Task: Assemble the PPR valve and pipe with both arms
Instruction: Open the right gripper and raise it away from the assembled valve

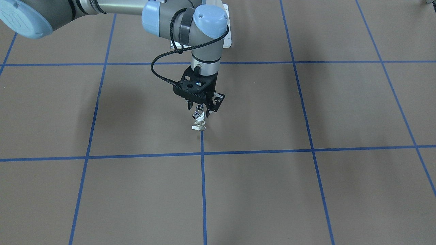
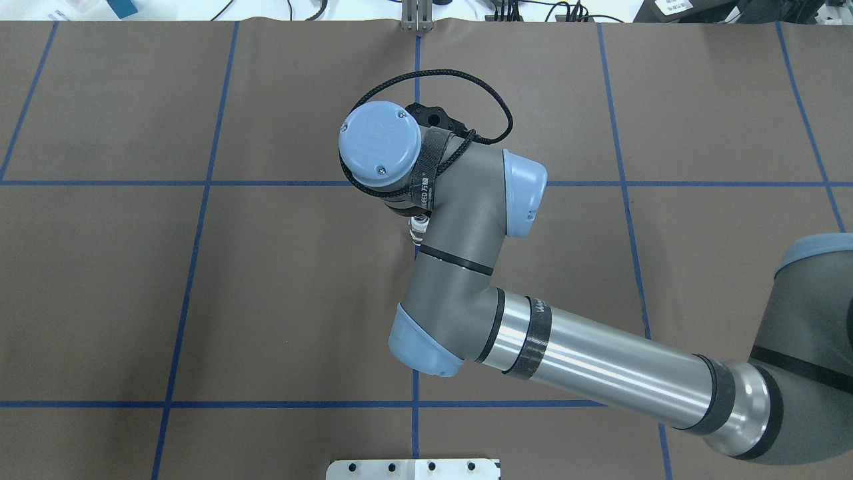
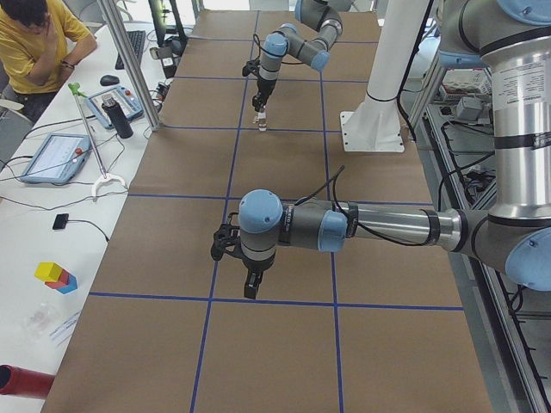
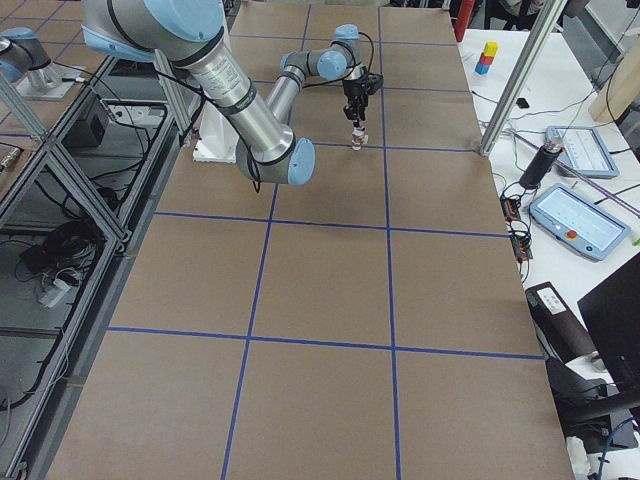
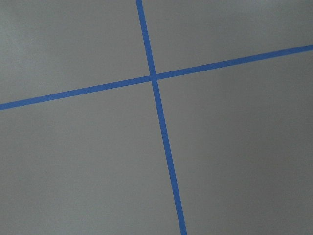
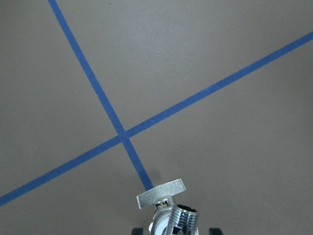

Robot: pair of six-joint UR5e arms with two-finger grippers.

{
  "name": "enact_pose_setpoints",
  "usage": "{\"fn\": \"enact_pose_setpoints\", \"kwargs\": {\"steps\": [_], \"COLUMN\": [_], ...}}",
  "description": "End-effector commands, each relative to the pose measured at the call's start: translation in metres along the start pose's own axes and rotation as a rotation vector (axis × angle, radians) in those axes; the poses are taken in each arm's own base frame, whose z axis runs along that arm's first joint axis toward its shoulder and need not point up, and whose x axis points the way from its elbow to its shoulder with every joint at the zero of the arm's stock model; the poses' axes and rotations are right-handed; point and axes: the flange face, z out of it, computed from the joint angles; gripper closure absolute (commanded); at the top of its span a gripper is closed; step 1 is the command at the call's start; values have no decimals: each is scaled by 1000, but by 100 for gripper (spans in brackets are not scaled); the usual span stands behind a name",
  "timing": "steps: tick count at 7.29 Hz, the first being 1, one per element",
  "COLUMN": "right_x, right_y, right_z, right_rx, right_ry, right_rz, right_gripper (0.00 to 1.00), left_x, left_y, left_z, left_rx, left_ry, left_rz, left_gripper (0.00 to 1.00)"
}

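The PPR valve (image 1: 201, 118), with a white collar and a flat pale tab (image 1: 199, 128), stands tilted on the brown table with its tab down on a blue tape line. The chrome pipe (image 1: 198, 110) sits on its upper end, dark opening up. My right gripper (image 1: 201, 109) straddles that upper end with a gap on each side, so it looks open. The right wrist view shows the tab (image 6: 161, 192), the chrome pipe end (image 6: 183, 219) and both fingertips (image 6: 139, 230) apart from it. My left gripper (image 3: 250, 291) hangs over bare table, far from the parts. I cannot tell whether it is open or shut.
The white bolted pedestal (image 2: 413, 469) stands at the robot's side of the table. Blue tape lines (image 5: 156, 78) grid the brown table. A side bench holds tablets (image 3: 53, 157) and a bottle (image 3: 121, 119), with a person in yellow (image 3: 30, 43) seated there.
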Motion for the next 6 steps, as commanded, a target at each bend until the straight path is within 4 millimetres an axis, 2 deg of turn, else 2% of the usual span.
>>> {"fn": "enact_pose_setpoints", "kwargs": {"steps": [1,2,3,4,5,6], "right_x": [-2,3,12,31,67,117], "right_y": [-25,-60,-104,-157,-215,-263], "right_z": [-20,-33,-53,-67,-77,-79], "right_rx": [7,-22,-55,-80,-91,-91], "right_ry": [-30,-43,-69,-82,-90,-94], "right_rz": [-47,-91,-98,-117,-159,-231], "right_gripper": [0,0,0,0,0,0], "left_x": [-1,-3,-5,-10,-14,-16], "left_y": [0,1,3,9,11,14], "left_z": [1,3,5,11,15,15], "left_rx": [-2,-7,-11,-25,-34,-43], "left_ry": [0,1,1,3,2,-6], "left_rz": [-3,-8,-14,-29,-39,-53], "left_gripper": [0,0,0,0,0,0]}}
